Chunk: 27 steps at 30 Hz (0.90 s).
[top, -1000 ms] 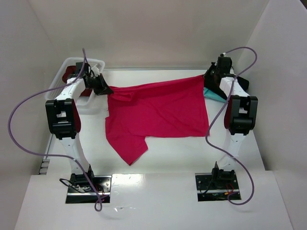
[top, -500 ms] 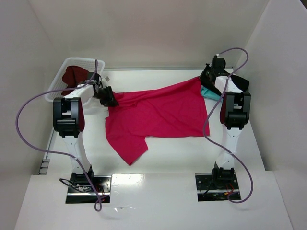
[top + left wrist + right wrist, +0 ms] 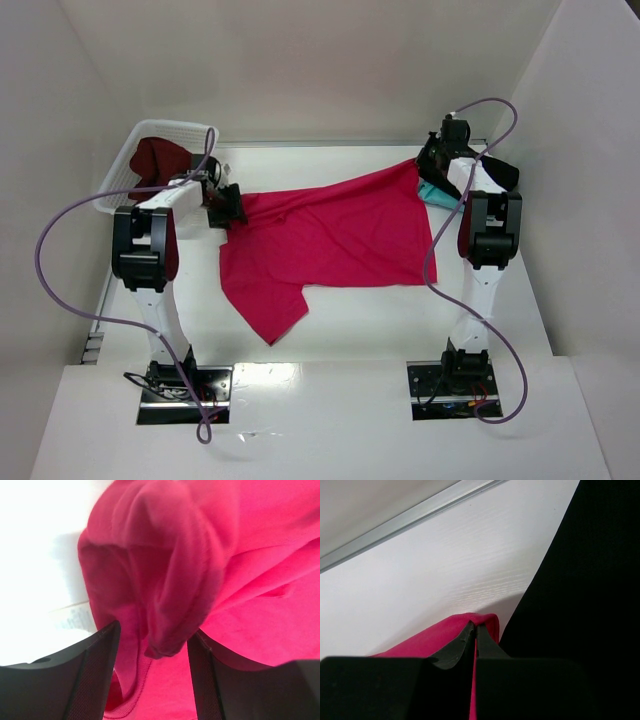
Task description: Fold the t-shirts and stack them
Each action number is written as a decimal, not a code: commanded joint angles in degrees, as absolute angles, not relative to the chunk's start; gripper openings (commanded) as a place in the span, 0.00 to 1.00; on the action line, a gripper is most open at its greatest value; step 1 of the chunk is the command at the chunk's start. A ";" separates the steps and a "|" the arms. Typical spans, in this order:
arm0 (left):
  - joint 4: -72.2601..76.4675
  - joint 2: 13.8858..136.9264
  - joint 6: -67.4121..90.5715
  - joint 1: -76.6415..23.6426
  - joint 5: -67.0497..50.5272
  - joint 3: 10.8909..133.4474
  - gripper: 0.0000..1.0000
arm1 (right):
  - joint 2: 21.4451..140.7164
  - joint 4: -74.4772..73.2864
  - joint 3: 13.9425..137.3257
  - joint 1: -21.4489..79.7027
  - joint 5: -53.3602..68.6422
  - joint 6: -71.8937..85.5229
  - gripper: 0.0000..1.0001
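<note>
On the table (image 3: 400, 310): the crimson-pink t-shirt (image 3: 330, 235) lies spread out between my two arms, with one pointed flap reaching toward my bases.
Left claw (image 3: 228, 205): I have it at the shirt's left edge, just beside the basket (image 3: 190, 127). Its fingers (image 3: 97, 672) stand apart, and a bunched fold of the pink cloth hangs between them.
Right claw (image 3: 432, 166): I have it at the shirt's far right corner, with the fingers pressed together and pinching the pink hem there.
Basket: white lattice, at the far left, with the dark maroon t-shirt (image 3: 158, 158) heaped inside it.
Right side: the teal t-shirt (image 3: 437, 194) peeks out beside my right arm and the black t-shirt (image 3: 503, 172) is near it. I cannot tell how either one lies.
</note>
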<state>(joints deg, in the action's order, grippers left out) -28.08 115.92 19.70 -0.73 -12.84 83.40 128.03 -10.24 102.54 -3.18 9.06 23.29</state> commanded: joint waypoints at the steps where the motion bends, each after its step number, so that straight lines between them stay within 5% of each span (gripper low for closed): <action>1: -28.04 112.76 19.51 -1.76 -9.58 81.40 0.64 | 128.67 -9.49 105.56 -2.72 8.53 22.32 0.00; 11: -26.46 112.76 21.09 -2.90 -9.58 81.38 0.51 | 128.67 -10.02 105.03 -2.72 8.53 22.32 0.00; 22: -27.07 109.07 22.24 -3.43 -3.70 80.86 0.53 | 128.67 -10.02 105.03 -2.72 8.53 22.32 0.00; 27: -27.07 110.30 22.24 -3.43 -4.22 80.86 0.42 | 128.67 -10.02 105.03 -2.72 8.53 22.32 0.00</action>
